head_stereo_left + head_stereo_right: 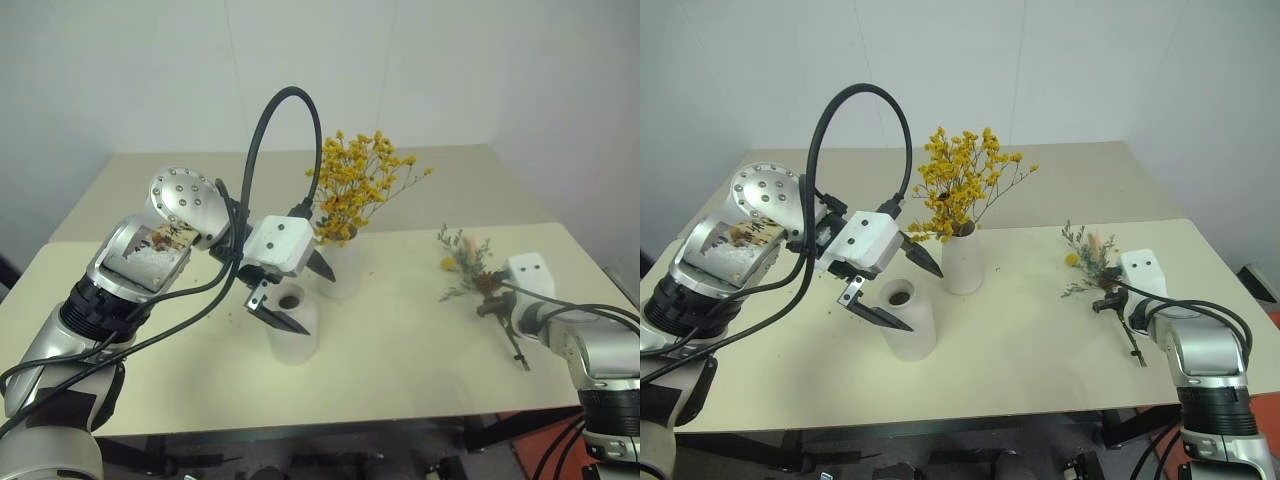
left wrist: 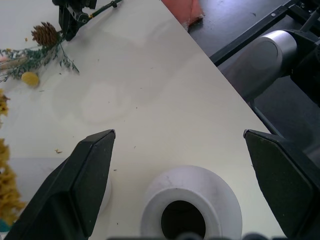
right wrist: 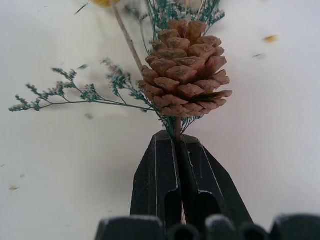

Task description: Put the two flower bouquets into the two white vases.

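The small bouquet (image 1: pixel 470 262), grey-green with a yellow ball and a brown cone (image 3: pixel 186 65), lies on the desk (image 1: pixel 420 340) well to the right of the short vase (image 1: pixel 292 322). The right gripper (image 3: pixel 179 150) is clenched on its thin stems just below the cone. I judge this spot is chosen because the stems are gathered there, so one pinch takes the whole bunch, and the long stem ends stay free behind the gripper to go down into a vase mouth. The bunch looks still to rest on the desk, not lifted.

The yellow bouquet (image 1: pixel 355 190) stands already in the tall vase (image 1: pixel 340 270), just behind the short vase and slightly to its right. So half of the task seems done, and the short vase, with its narrow round mouth empty, is the place left for the small bunch.

The left gripper (image 1: pixel 290 290) hangs over the short vase with its fingers (image 2: pixel 85 175) spread wide, one on each side of the mouth, holding nothing. It may wait there to steady the vase, but in this place it also partly blocks the way from above. The mouth is small and the stems are thin and loose, so they must come nearly upright over the short vase, or they could catch on the rim or tip it.
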Motion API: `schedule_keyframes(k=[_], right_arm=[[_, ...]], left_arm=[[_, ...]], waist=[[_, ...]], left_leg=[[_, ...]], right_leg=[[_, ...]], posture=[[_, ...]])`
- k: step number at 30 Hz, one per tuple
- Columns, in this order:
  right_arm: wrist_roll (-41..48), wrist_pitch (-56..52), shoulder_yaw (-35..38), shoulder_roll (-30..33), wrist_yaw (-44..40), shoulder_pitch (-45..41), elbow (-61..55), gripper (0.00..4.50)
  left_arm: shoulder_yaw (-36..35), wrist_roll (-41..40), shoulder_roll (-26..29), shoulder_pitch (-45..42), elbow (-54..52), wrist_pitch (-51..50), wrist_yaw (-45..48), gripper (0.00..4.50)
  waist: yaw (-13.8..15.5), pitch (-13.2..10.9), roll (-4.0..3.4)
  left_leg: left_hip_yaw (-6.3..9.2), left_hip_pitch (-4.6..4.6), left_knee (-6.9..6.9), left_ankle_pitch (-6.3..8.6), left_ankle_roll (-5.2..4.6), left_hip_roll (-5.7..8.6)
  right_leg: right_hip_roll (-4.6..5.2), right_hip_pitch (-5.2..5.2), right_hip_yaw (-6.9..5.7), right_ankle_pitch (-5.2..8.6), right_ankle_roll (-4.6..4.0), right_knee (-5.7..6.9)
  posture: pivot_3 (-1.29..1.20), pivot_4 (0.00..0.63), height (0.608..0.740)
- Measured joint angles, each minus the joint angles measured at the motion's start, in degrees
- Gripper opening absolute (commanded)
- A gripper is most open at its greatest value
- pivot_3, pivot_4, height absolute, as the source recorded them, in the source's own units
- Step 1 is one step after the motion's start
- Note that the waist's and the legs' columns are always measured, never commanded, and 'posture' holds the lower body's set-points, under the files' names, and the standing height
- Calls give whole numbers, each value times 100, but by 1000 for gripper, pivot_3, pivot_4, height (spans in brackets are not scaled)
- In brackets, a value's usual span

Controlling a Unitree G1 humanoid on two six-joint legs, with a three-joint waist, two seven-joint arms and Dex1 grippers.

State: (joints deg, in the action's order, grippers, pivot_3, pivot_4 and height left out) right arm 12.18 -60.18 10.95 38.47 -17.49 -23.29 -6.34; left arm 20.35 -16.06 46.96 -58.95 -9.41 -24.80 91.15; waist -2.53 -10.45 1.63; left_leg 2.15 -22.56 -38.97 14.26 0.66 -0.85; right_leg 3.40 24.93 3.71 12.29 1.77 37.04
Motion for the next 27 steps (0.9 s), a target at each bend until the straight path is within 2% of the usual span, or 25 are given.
schedule_keyframes(k=[7,8,10,14,18,23,27], right_arm=[[-253,864,1135,-1054,1170,441,-1785,24],[-171,1089,1333,-1265,1222,489,-2089,24],[350,1862,1719,-2071,1208,736,-3095,24],[1131,2682,1701,-2469,837,1072,-4052,24],[2296,2885,1539,-2596,595,1029,-4465,24],[3369,2997,1162,-2409,278,700,-4480,24],[3720,3096,528,-2410,-156,498,-4170,24]], left_arm=[[-477,-346,204,180,-19,-258,-37,4500],[-522,-361,252,210,-39,-281,-40,4500],[-620,-443,414,316,-167,-360,-43,4500],[-875,-629,620,493,-280,-427,-44,4500],[-1124,-676,1093,793,-189,-395,29,4500],[-1246,-646,1445,1106,198,-130,110,4500],[-1305,-682,1575,1217,475,78,113,4500]], waist=[[-34,0,-1],[-24,0,-1],[-10,1,-2],[-13,1,-2],[-63,1,-3],[-90,1,-1],[-93,1,-1]], left_leg=[[-5,2,4,0,0,-2],[-4,3,5,0,0,-2],[-3,3,9,1,-2,-7],[-9,5,3,1,-2,-5],[-14,29,9,1,-2,-8],[-12,51,9,1,-2,-12],[-12,56,9,2,-3,-12]], right_leg=[[-4,8,10,1,1,5],[-4,8,9,1,1,5],[-8,8,8,2,3,5],[-2,4,9,0,5,2],[-6,-9,15,0,3,7],[-8,-40,10,18,31,-1],[-7,-48,8,24,40,-4]], posture=[[0,150,740],[0,150,740],[0,150,740],[0,150,740],[0,150,740],[0,150,740],[0,150,740]])
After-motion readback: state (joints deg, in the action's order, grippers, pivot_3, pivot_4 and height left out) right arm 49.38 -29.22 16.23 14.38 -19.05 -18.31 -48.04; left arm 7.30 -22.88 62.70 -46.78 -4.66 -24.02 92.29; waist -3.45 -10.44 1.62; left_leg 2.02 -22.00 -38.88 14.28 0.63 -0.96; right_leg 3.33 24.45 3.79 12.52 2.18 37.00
